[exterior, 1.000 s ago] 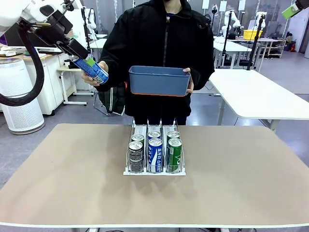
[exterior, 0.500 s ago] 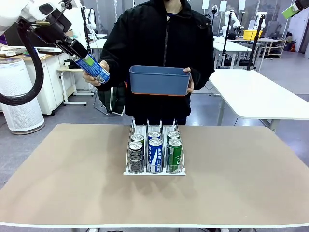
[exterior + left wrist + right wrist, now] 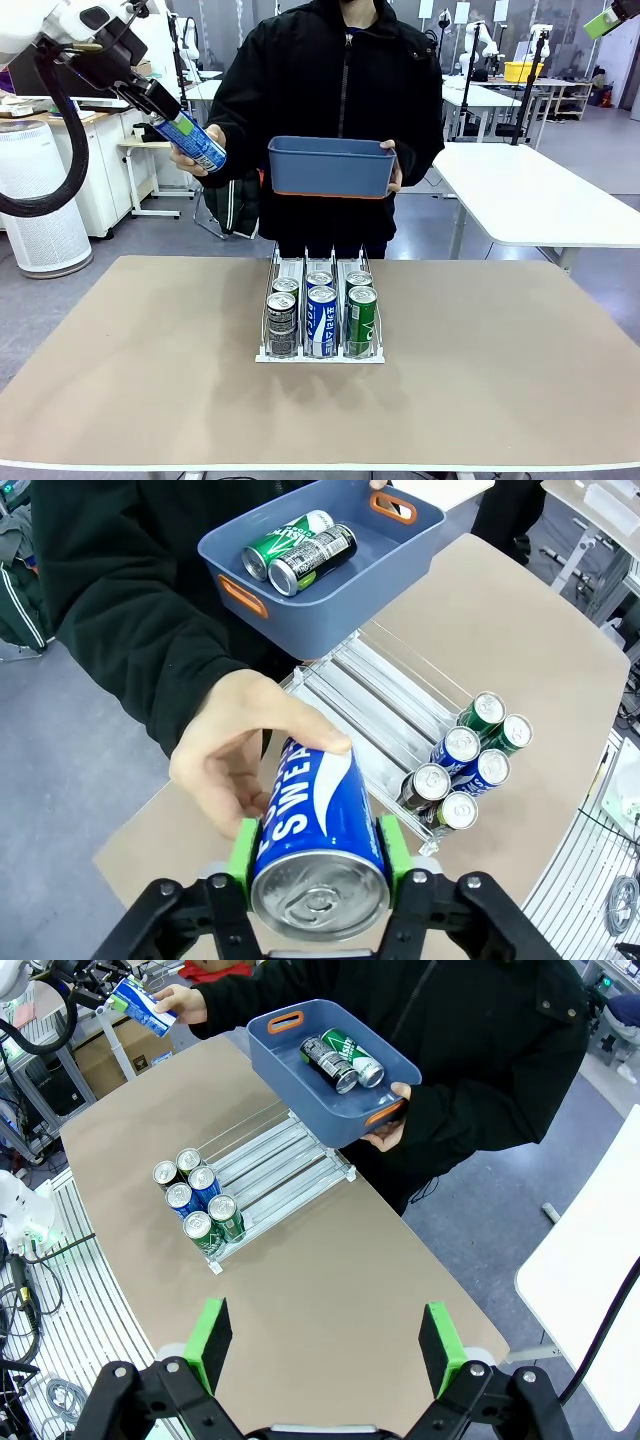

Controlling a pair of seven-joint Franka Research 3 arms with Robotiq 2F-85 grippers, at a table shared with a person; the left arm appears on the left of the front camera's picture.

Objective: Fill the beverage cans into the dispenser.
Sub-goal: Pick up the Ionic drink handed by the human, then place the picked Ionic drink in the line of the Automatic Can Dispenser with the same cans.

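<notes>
1. Clenched on the blue-and-white can (image 3: pixel 312 805) with the left gripper (image 3: pixel 320 852), 1 green pad pressed on either side just under the silver top. Held high and tilted, beyond the table's far edge and left of the rack in the front view.
2. Gripped at the far end as well by the person's hand (image 3: pixel 232 765) (fingertips on the blue print), close against the pads.
3. Just past that hand, carried in the person's other hand (image 3: pixel 385 1132): the blue bin (image 3: pixel 300 615), with a green can (image 3: pixel 285 532) and a black can (image 3: pixel 318 555) lying on their sides inside.
4. Below the bin, on the table (image 3: pixel 500 360): the dispenser (image 3: pixel 320 268), 3 lanes, with 6 upright cans (image 3: pixel 321 318) packed 2 deep at the robot-side end, black, blue and green from left to right. Far stretch of every lane bare under the bin.
5. Bare tabletop all round the rack, out to every edge.
6. Spread wide on nothing: the right gripper (image 3: pixel 325 1345), high over the table's right side, well apart from rack, bin and hands.
</notes>
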